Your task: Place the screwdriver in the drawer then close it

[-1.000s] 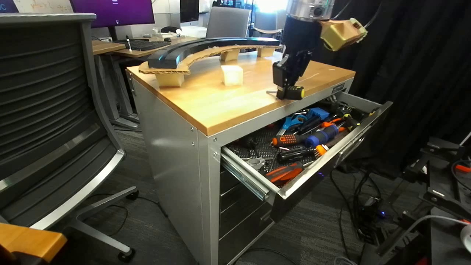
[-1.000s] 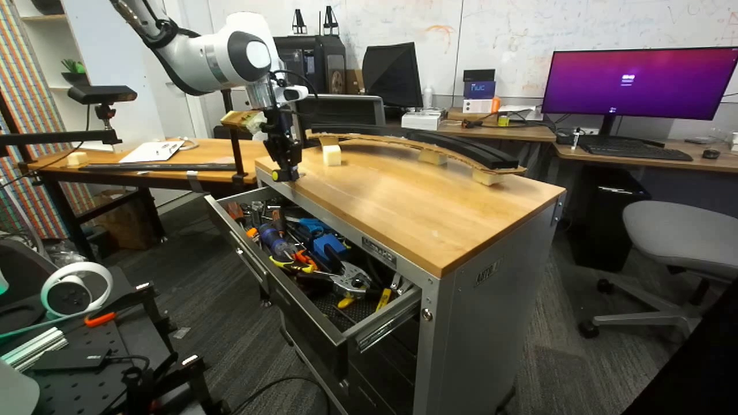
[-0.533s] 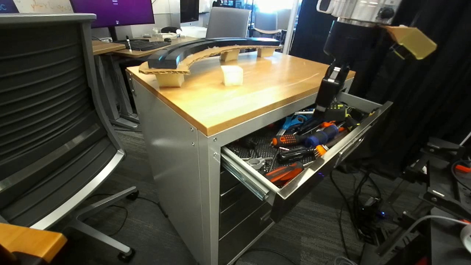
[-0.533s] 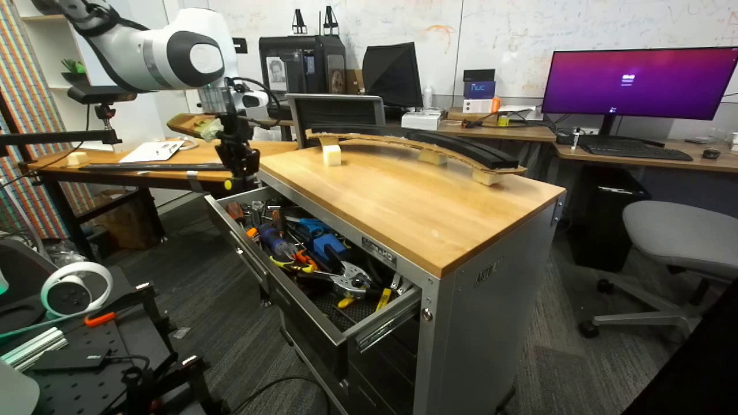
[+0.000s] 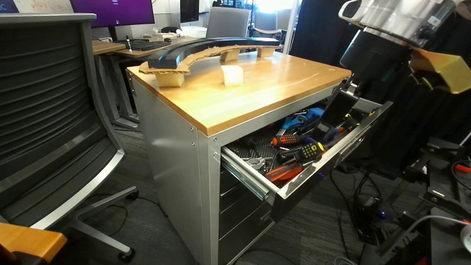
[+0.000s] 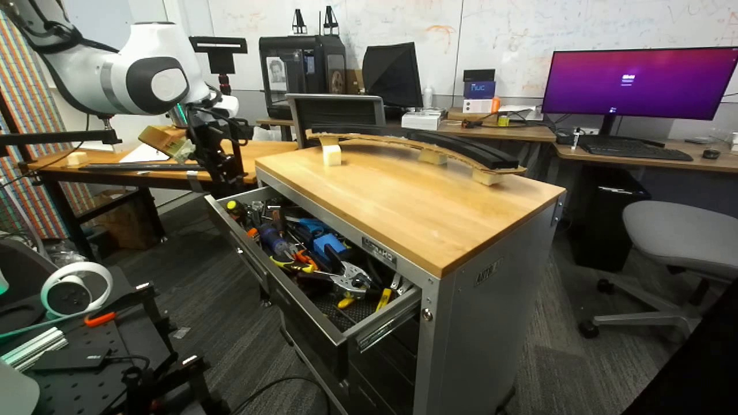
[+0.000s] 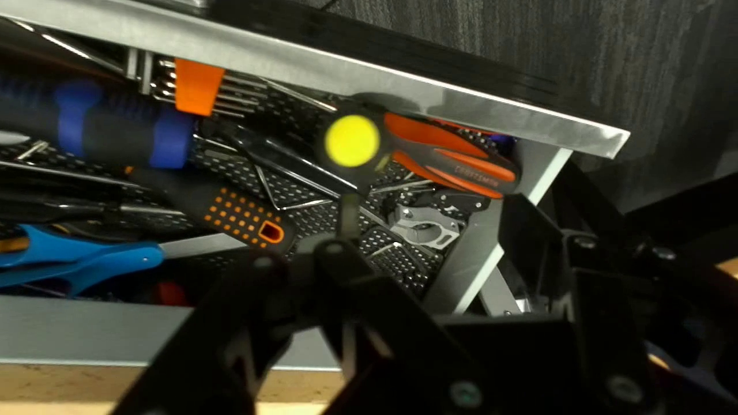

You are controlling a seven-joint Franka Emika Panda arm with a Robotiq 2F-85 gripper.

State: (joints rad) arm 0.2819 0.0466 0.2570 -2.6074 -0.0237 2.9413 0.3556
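The screwdriver [image 5: 310,151], stubby and black with a yellow end, is inside the open drawer [image 5: 294,187], on or just above the other tools near an orange-handled tool. Its yellow end shows in an exterior view [image 6: 232,205] and faces the camera in the wrist view [image 7: 351,141]; its shaft is mostly hidden. The drawer is pulled far out and also shows in an exterior view [image 6: 305,305]. My gripper [image 5: 323,132] is tilted over the drawer, just above and beside the screwdriver, apart from it. In the wrist view its fingers [image 7: 432,230] stand wide apart with nothing between them.
The wooden top [image 5: 257,92] overhangs the drawer's back. Orange-handled pliers [image 5: 285,173], a blue-handled tool [image 7: 115,124], blue scissors [image 7: 104,259] and a metal clamp [image 7: 426,226] lie in the drawer. A foam block [image 5: 232,75] stands on the top beside a curved black track [image 5: 206,48].
My gripper has moved from above the wooden top out over the drawer and tilted. It has opened, and the screwdriver it held is now down in the drawer.
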